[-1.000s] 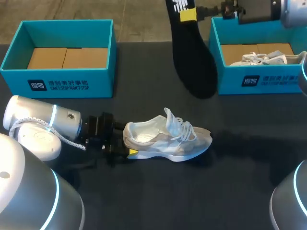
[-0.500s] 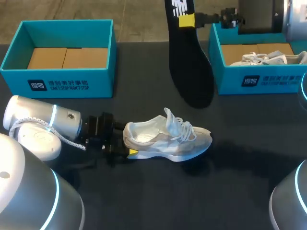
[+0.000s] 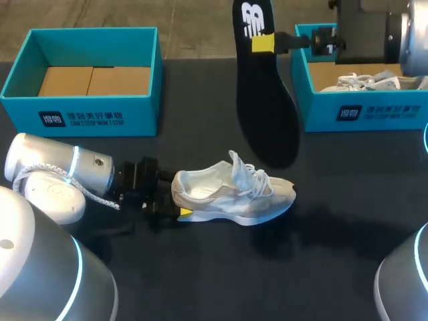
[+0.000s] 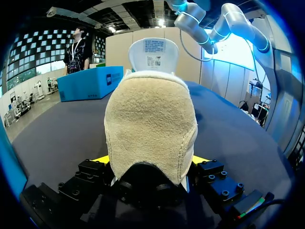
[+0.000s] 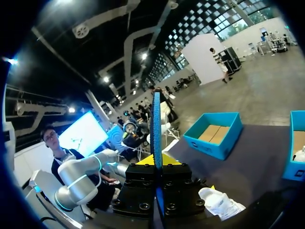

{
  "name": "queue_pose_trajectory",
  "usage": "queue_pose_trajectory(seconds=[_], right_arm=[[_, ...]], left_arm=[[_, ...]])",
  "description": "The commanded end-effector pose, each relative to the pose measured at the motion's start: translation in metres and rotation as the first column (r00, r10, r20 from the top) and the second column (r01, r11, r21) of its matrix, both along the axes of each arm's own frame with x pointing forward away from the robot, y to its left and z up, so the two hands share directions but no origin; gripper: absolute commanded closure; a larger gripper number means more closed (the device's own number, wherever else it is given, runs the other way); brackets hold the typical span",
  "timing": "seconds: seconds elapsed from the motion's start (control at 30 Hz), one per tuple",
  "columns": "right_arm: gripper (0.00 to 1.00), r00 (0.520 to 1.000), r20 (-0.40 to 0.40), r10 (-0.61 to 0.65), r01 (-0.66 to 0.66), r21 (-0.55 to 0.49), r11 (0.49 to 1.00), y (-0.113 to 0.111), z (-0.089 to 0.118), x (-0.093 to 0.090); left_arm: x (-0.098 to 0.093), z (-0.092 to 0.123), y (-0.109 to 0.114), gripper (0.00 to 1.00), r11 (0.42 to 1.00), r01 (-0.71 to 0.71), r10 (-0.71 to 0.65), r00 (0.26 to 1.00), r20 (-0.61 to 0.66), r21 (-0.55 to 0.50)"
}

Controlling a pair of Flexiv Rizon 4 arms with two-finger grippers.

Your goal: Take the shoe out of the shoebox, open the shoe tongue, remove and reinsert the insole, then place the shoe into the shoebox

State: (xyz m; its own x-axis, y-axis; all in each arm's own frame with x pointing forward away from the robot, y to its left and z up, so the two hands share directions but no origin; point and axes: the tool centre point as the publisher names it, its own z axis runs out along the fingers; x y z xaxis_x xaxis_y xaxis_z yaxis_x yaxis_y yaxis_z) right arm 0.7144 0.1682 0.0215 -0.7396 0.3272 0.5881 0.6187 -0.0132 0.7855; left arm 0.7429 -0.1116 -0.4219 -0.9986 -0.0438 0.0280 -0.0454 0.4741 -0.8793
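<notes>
A white and beige shoe (image 3: 234,194) stands on its sole on the dark table, toe to the right. My left gripper (image 3: 175,198) is shut on its heel; in the left wrist view the beige heel (image 4: 150,124) fills the gap between the yellow tips, which press it from both sides. A black insole (image 3: 264,100) hangs toe down in the air above and behind the shoe. My right gripper (image 3: 264,42) is shut on its upper end. From the right wrist, the insole (image 5: 156,124) shows edge-on, rising from that gripper (image 5: 156,163).
A teal shoebox (image 3: 87,114) with a bare cardboard floor stands at the back left. A second teal shoebox (image 3: 361,114) at the back right holds another white shoe (image 3: 368,81). My right arm reaches over that box.
My right gripper has come towards me with the insole, so its toe now hangs closer to the shoe. The left arm and shoe have not moved.
</notes>
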Motion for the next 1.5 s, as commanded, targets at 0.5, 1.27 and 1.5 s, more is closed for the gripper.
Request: queue_pose_trajectory(seconds=[0.5,1.27,1.5], right_arm=[[1.00,0.995,-0.032,0.090,-0.088,0.057,0.995,0.007,-0.010,-0.014],[1.00,0.993,-0.028,0.115,-0.114,0.056,0.992,0.006,-0.008,-0.021],[1.00,0.994,-0.018,0.109,-0.108,0.062,0.992,0.006,-0.015,-0.024]], left_arm=[[0.000,-0.001,0.001,1.00,1.000,0.002,-0.002,1.000,-0.001,0.003],[0.000,-0.001,0.001,1.00,1.000,0.002,-0.002,1.000,-0.001,0.003],[0.000,-0.001,0.001,1.00,1.000,0.002,-0.002,1.000,-0.001,0.003]])
